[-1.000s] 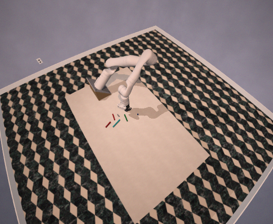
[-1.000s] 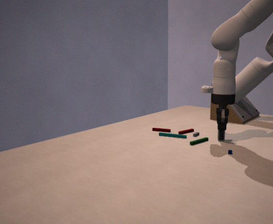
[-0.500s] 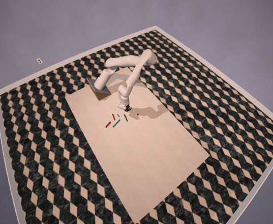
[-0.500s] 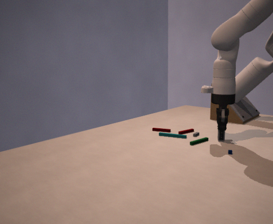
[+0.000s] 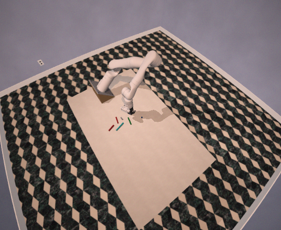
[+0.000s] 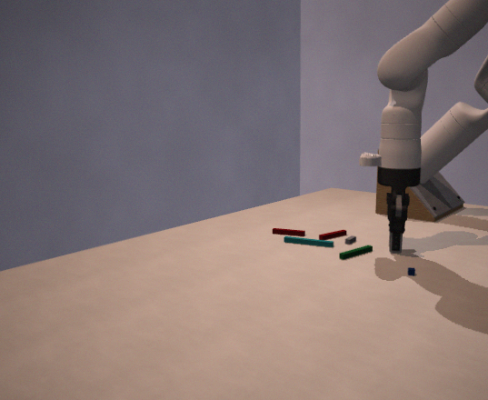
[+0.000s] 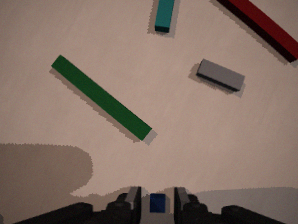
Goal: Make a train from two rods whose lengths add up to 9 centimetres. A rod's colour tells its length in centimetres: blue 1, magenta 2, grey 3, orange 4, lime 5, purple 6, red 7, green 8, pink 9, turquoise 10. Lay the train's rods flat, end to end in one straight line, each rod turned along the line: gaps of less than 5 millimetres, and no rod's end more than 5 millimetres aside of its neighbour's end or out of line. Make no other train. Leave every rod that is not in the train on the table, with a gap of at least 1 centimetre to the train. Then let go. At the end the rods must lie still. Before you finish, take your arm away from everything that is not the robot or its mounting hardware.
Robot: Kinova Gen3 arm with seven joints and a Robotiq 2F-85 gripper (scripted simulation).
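The green rod (image 5: 129,121) (image 6: 356,252) (image 7: 102,98) lies flat, slanting in the wrist view. My gripper (image 5: 131,113) (image 6: 395,248) (image 7: 157,201) points down close to the table, short of the green rod's near end. Its fingers are a little open, with a narrow gap on each side of a small blue rod (image 7: 157,200) between them. That rod is hidden in the top and exterior views, and a clear gap parts it from the green rod. Another blue rod (image 5: 142,117) (image 6: 412,271) lies alone to the right.
A grey rod (image 5: 122,118) (image 6: 351,240) (image 7: 220,75), a turquoise rod (image 5: 120,126) (image 6: 308,242) (image 7: 164,14) and two red rods, one nearer (image 5: 116,120) (image 6: 333,235) (image 7: 262,25) and one farther (image 5: 111,128) (image 6: 288,232), lie beyond the green rod. The arm's base stands behind.
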